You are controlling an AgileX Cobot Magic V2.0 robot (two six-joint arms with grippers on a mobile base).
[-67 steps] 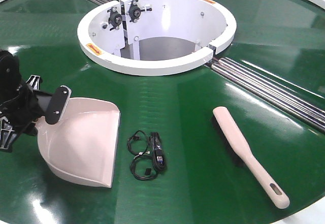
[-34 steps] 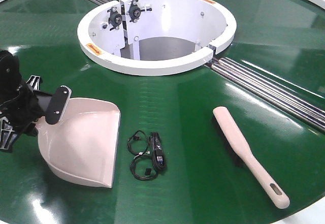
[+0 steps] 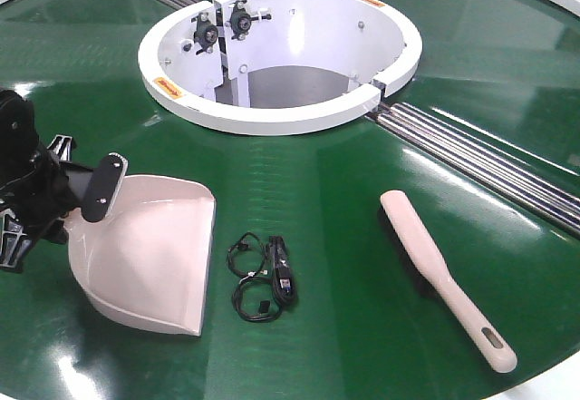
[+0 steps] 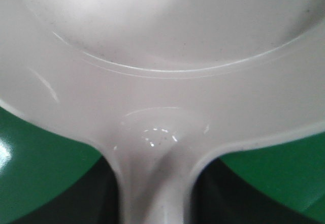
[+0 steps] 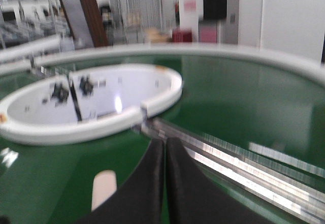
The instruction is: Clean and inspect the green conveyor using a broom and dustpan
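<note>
The beige-pink dustpan (image 3: 145,255) lies on the green conveyor (image 3: 326,191) at the front left, its mouth facing right. My left gripper (image 3: 89,202) is shut on the dustpan's handle end. In the left wrist view the pan (image 4: 162,56) fills the frame and its handle runs down between the dark fingers (image 4: 99,198). The beige broom (image 3: 439,273) lies flat at the front right, untouched. My right gripper (image 5: 165,150) is shut and empty above the belt. The broom's rounded tip (image 5: 104,188) shows below and left of it. The right gripper is out of the front view.
A black cable bundle (image 3: 267,278) lies on the belt between dustpan and broom. The white ring hub (image 3: 281,55) stands at the back centre, also in the right wrist view (image 5: 91,99). Silver rails (image 3: 480,160) run diagonally from the hub to the right.
</note>
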